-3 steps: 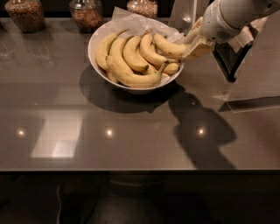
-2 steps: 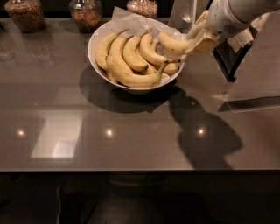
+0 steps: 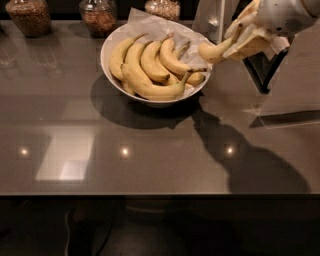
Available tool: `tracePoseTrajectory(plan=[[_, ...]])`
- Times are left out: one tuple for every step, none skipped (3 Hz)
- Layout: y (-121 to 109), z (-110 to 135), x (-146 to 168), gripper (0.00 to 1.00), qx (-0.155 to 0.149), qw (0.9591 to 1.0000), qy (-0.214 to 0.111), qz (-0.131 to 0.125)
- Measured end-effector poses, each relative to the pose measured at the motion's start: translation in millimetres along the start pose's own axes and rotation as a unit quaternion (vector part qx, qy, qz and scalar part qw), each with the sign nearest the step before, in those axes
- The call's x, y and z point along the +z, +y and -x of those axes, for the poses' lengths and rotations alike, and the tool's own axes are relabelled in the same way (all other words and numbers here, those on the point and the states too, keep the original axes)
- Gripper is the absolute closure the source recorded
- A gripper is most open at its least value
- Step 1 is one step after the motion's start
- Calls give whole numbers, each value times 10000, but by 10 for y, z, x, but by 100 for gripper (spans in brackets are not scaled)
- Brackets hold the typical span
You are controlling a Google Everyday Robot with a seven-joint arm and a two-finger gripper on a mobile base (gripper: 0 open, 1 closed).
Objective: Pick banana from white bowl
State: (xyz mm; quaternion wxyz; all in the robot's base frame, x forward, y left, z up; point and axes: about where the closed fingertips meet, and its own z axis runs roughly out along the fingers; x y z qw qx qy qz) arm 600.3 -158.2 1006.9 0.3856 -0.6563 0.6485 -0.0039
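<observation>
My gripper is at the upper right, just right of the white bowl and above the dark tabletop. It is shut on the banana, a slim yellow one held clear of the bowl's right rim, its blunt end pointing left and its thin end rising between the fingers. The bowl stands at the back centre, lined with crumpled white paper. Several other bananas lie in it, side by side.
Three glass jars of brown grains stand along the back edge. A dark upright object stands to the right behind the gripper. The arm's shadow falls on the table at front right.
The gripper has lifted the banana up and to the right, out of the bowl and past its right rim. The other bananas have stayed in place.
</observation>
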Motion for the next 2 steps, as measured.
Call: tracePoseTrajectory(plan=[[370,163,-348,100,-388,9982,-380,244],[724,345,-698,100,-745,9934,-760,431]])
